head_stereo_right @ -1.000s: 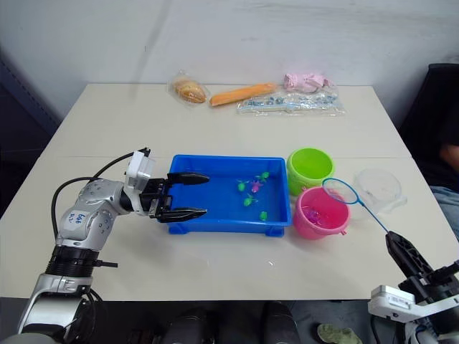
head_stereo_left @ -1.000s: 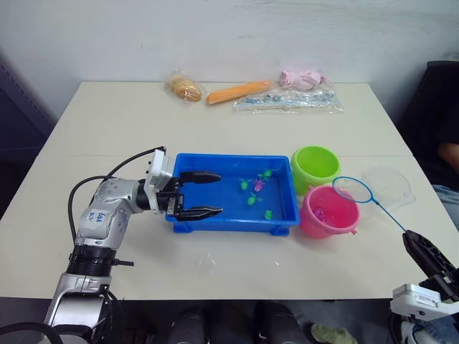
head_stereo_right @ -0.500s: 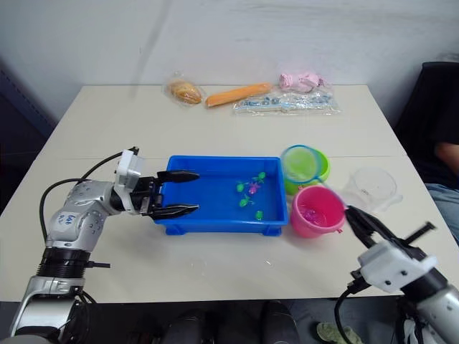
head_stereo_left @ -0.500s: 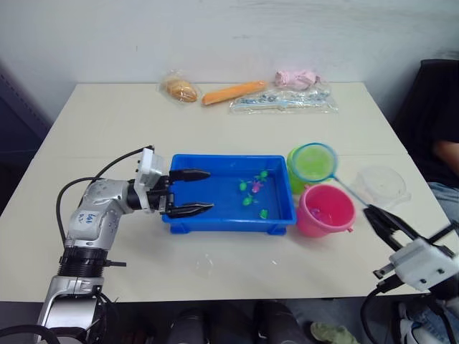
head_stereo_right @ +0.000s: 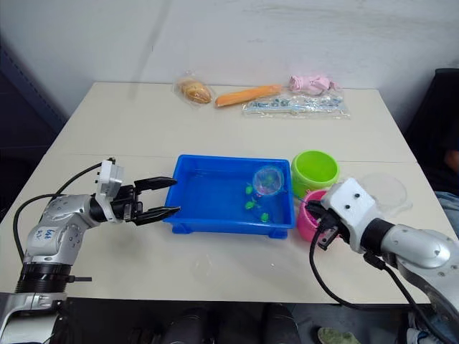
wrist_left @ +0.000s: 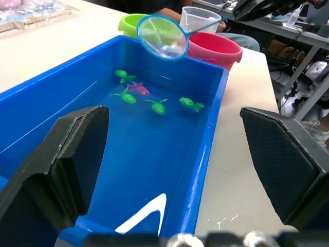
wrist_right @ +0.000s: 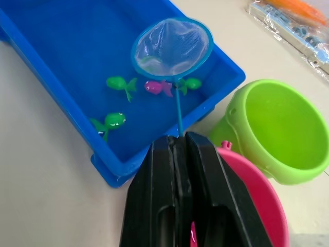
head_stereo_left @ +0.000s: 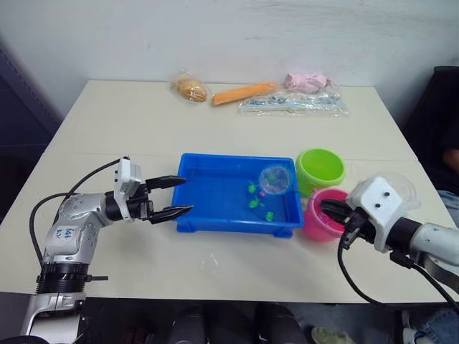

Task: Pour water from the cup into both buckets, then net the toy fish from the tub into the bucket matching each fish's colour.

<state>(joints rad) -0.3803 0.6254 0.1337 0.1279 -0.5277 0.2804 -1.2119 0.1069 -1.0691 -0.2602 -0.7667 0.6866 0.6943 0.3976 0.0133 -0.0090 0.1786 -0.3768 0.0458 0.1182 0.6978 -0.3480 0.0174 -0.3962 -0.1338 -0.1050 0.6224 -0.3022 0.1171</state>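
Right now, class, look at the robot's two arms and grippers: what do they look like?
The left arm is silver-grey metal with a blue handwritten marking, a black cable looping beside it and a white wrist block. The left gripper has two black pointed fingers. The right arm is silver too, with a white wrist housing and black cables. The right gripper also has black fingers.

We see a pale tabletop (head_stereo_left: pixel 215 122) carrying the blue tub (head_stereo_left: pixel 215 197), with the green bucket (head_stereo_left: pixel 320 167) and pink bucket (head_stereo_left: pixel 319 222) just beside its right end and the clear cup (head_stereo_right: pixel 387 190) near them. Along the far edge lie a bagged bun (head_stereo_left: pixel 188 89), a carrot (head_stereo_left: pixel 242 92), a pink toy (head_stereo_left: pixel 307 80) and a clear packet (head_stereo_left: pixel 294 102).
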